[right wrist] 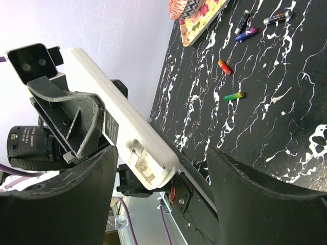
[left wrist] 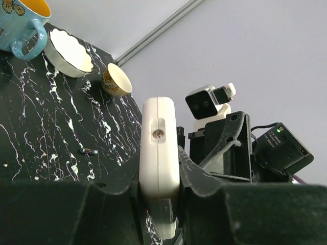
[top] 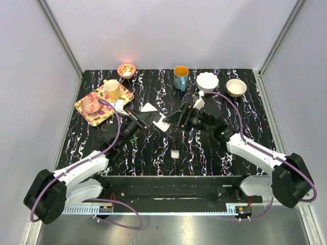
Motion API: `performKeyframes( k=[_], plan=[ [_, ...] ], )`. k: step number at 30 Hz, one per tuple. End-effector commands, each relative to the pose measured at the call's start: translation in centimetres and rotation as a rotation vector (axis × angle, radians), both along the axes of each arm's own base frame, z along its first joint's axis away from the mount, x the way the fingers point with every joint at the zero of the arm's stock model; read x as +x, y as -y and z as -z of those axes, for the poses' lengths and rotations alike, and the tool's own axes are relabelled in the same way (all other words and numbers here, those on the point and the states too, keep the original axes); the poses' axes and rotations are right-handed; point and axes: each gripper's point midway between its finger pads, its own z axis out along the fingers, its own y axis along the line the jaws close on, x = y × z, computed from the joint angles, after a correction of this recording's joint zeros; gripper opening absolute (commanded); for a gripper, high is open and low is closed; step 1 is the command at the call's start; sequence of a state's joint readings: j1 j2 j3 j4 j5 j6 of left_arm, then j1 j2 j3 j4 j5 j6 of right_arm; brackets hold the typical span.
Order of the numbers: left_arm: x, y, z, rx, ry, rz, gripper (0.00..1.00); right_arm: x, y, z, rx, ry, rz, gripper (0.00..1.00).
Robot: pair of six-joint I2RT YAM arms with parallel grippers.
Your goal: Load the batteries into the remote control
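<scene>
Left gripper [left wrist: 160,176] is clamped tight on the remote control [left wrist: 159,138], held edge-up at centre frame; right gripper [right wrist: 162,163] stands wide, its fingers either side of the remote's end; reddish battery [right wrist: 225,67] and greenish battery [right wrist: 234,96] lie on the table [right wrist: 286,127], upper right; lens-barrel print [right wrist: 26,133] is too small to read.

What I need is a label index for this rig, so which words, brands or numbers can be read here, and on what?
Nothing reads clearly enough to quote.
Black motor housing, right wrist view: white print, too small.
Black box with green light, left wrist view: pale print, blurred.
Remote control, batteries: no legible marking.
Blue mug: butterfly picture, no words.
</scene>
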State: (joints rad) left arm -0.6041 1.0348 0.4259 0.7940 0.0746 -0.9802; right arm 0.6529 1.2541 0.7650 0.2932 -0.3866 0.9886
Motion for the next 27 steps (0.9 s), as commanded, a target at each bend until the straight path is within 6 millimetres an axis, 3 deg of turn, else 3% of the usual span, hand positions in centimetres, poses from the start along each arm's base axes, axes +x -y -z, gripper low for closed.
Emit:
performKeyframes(
  k=[1, 8, 14, 21, 23, 24, 27],
  plan=[
    [0.1, 0.0, -2.0, -0.047, 0.035, -0.006, 0.0, 0.4, 0.4, -3.3, 0.039, 0.062, 0.008, 0.75],
    [1.4, -0.7, -0.7, 0.005, 0.021, -0.077, 0.0, 1.4, 2.7, -1.3, -0.022, 0.036, 0.083, 0.75],
    [3.7, -3.4, 1.1, 0.05, -0.03, -0.193, 0.0, 1.3, 5.9, -1.0, -0.171, 0.118, 0.157, 0.75],
    [5.2, -7.8, 3.3, 0.087, -0.119, -0.311, 0.0, -1.1, 7.6, 7.5, -0.462, 0.022, 0.04, 0.7],
    [5.0, -8.4, 3.3, 0.082, -0.124, -0.317, 0.0, -2.6, 6.9, 9.9, -0.524, -0.012, -0.036, 0.7],
    [4.9, -9.0, 2.9, 0.08, -0.118, -0.331, 0.0, -4.9, 5.7, 11.0, -0.577, -0.001, -0.124, 0.7],
    [4.6, -9.9, 2.9, 0.105, -0.124, -0.35, 0.0, -8.1, 3.9, 12.9, -0.695, 0.028, -0.227, 0.7]
  ],
)
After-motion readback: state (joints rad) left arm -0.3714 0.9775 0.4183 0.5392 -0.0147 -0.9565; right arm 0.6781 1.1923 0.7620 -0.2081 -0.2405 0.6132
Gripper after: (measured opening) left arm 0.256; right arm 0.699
